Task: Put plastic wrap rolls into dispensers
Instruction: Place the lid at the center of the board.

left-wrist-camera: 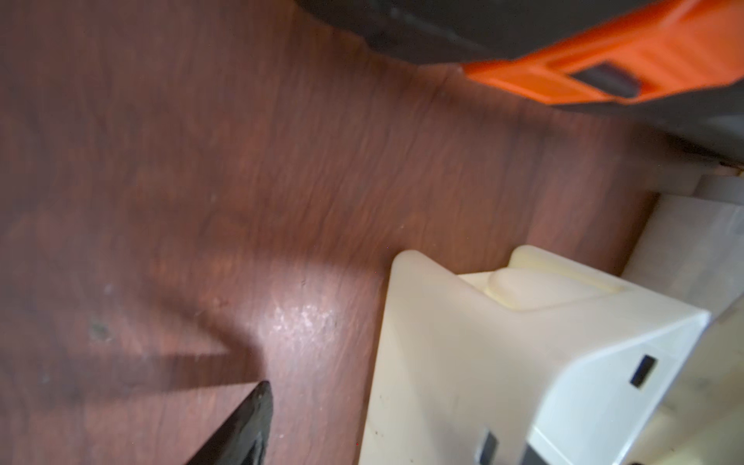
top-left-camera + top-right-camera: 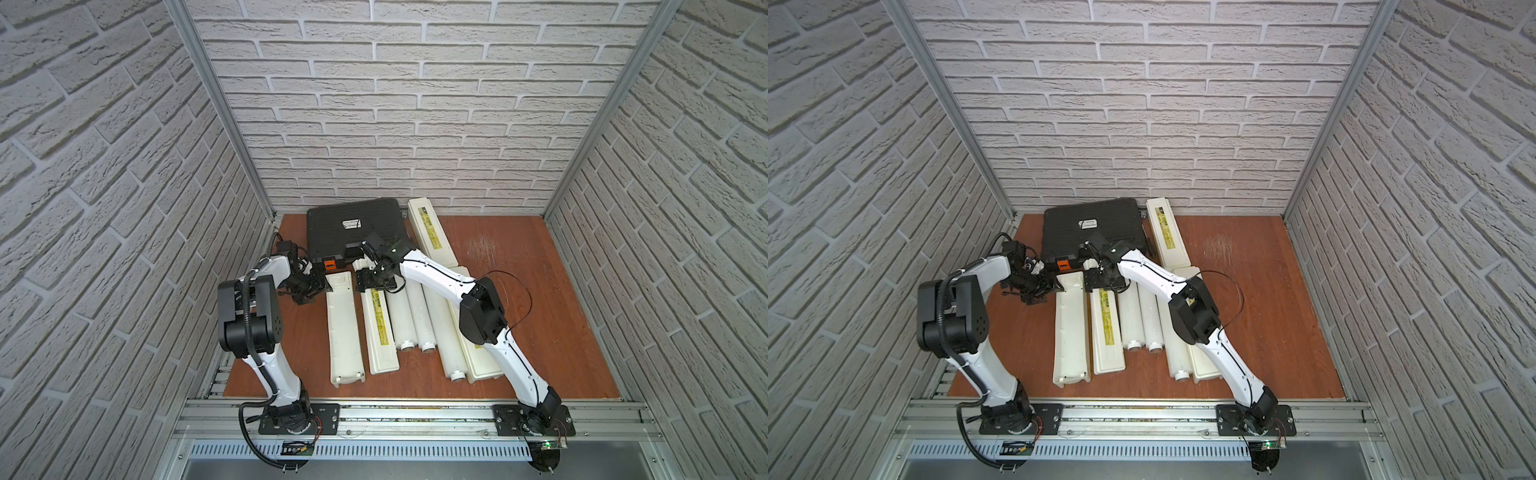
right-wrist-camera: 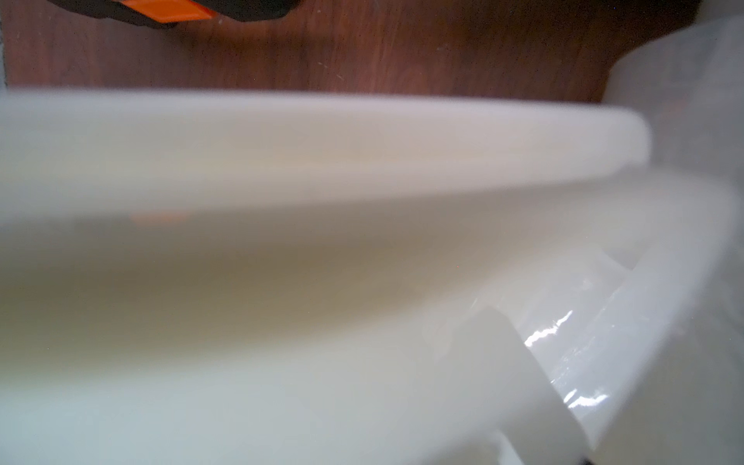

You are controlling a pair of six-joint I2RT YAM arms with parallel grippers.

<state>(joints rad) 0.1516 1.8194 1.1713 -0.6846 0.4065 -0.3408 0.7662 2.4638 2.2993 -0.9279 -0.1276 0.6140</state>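
- Plastic wrap rolls (image 2: 420,316) lie three abreast on the bench (image 2: 540,299) in both top views. They are on the near side of the black case (image 2: 353,228), and none is in a box.
- Just in front of the case sits an open dispenser (image 2: 343,332), trough up and empty. Beside it, across a narrow strip of bare bench, is a labelled dispenser (image 2: 378,332) with its lid down, and I cannot tell whether the two are hinged together.
- A further dispenser (image 2: 430,232) lies shut beside the case, and another dispenser (image 2: 482,365) lies partly under the right arm. What is inside them is hidden.
- The left pincer (image 2: 320,289) is at the case-side corner of the open dispenser. The right pincer (image 2: 372,282) is over the case-side end of the labelled one. From above I cannot tell how wide either stands or whether it grips anything.
- Left wrist view: one dark fingertip (image 1: 249,422) hangs over bare bench, apart from the open dispenser's corner (image 1: 483,342). The case's orange latch (image 1: 604,68) is near, and the other finger is out of frame.
- Right wrist view: a blurred cream dispenser rim (image 3: 322,141) fills the frame, and no fingers show.
- Judgement: the step looks like readying a box at its case end. To do it well, pin the base with one pincer and lift the lid by its free edge with the other, staying clear of the latch and the rolls.
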